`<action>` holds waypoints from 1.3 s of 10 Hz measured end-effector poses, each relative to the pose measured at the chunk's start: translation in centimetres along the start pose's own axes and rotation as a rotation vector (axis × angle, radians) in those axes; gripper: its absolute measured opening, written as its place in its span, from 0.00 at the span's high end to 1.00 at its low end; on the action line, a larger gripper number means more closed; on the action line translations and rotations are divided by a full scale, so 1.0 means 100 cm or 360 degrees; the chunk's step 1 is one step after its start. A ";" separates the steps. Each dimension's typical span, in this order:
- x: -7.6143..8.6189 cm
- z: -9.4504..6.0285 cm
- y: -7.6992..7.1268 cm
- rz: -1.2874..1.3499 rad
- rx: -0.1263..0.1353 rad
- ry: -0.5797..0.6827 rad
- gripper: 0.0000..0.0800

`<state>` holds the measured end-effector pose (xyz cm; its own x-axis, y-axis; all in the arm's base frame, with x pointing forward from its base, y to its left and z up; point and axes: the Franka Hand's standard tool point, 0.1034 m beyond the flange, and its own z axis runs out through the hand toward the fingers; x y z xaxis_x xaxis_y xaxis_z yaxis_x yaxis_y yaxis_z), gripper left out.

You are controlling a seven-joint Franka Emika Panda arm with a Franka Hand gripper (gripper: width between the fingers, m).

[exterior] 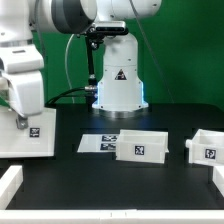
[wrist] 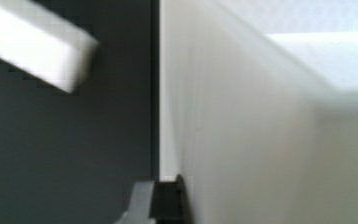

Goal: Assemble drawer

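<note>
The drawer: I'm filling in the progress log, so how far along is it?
Done: nothing looks fitted yet. The middle tray box and the tray box at the exterior view's right both sit on the table, apart from the casing. In hand: the gripper is at the casing; whether the jaws clamp it can't be told. Left: getting both trays into the casing.

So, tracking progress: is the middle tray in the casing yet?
Out: the tray sits on the table, well apart from the casing at the exterior view's left.

Warning triangle [exterior: 118, 75] (on robot base [exterior: 122, 97])
</note>
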<state>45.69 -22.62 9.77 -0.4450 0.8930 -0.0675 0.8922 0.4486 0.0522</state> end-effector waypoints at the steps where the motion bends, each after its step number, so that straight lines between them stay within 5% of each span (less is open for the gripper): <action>1: -0.005 -0.014 0.008 0.0092 -0.0127 -0.0163 0.93; 2: -0.002 -0.017 0.012 0.0181 -0.0238 -0.0268 0.93; 3: 0.009 -0.012 0.009 0.0230 -0.0287 -0.0296 0.93; 4: 0.022 -0.012 0.021 0.0307 -0.0313 -0.0288 0.94; 6: 0.044 -0.015 0.052 0.0400 -0.0488 -0.0333 0.96; 8: 0.066 -0.018 0.082 0.0476 -0.0564 -0.0371 0.98; 11: 0.059 -0.017 0.073 0.0469 -0.0541 -0.0393 0.93; 12: 0.057 -0.018 0.072 0.0473 -0.0541 -0.0397 0.70; 13: 0.055 -0.021 0.075 0.0470 -0.0547 -0.0406 0.70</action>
<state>49.80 -14.29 11.89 -0.1072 0.9651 -0.2390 0.8809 0.2037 0.4272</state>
